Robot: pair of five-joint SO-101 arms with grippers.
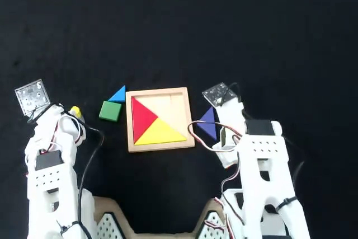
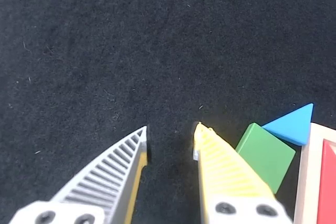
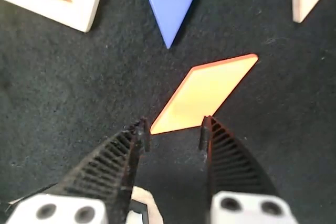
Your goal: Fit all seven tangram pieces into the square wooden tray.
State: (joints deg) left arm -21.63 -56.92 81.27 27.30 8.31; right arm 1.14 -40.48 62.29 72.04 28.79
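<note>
Just off left edge of tray [image 1: 159,146]: green square [image 1: 109,111], blue triangle [image 1: 118,95].

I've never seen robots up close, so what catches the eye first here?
The square wooden tray at mid-table, on black cloth, holding a red triangle and a yellow triangle. A flat orange parallelogram lies just ahead of the open right gripper.

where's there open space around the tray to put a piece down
The black cloth beyond the tray is wide open, and the strip along its near edge is bare too. Crowded: the tray's left side, with the green square and blue triangle; its right, with the purple triangle.
</note>
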